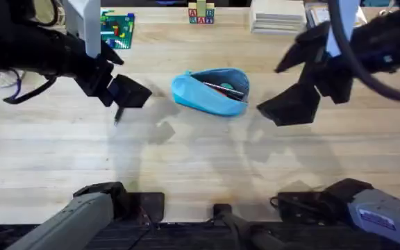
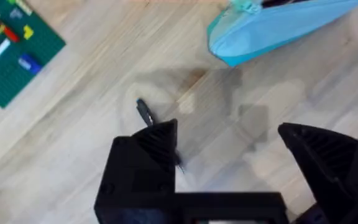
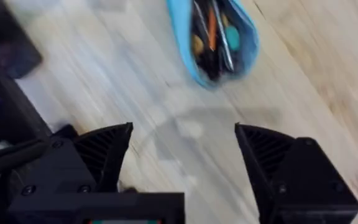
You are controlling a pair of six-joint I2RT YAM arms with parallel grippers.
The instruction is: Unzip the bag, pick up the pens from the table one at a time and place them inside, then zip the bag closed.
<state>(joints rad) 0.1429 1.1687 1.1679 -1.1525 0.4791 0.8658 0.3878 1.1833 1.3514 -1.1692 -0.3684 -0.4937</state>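
Pouch at the counter's middle, a hand on either side of it

The light blue soft fabric pencil pouch [image 1: 210, 91] lies open on the wide light wooden counter [image 1: 200, 160], a little far of centre, with dark thin pens [image 1: 221, 88] inside it. Left of the pouch hangs the left hand [image 1: 120, 97], and one more dark thin pen [image 2: 146, 114] lies on the counter just beneath it, on its near side. Right of the pouch hangs the right hand [image 1: 290, 104], well apart from it. At the far left sits a green studded building-brick plate [image 1: 117, 29]; at the far edge, behind the pouch, stand small lettered toy blocks [image 1: 201, 14], with a stack of pale flat boards [image 1: 278, 17] to their right.
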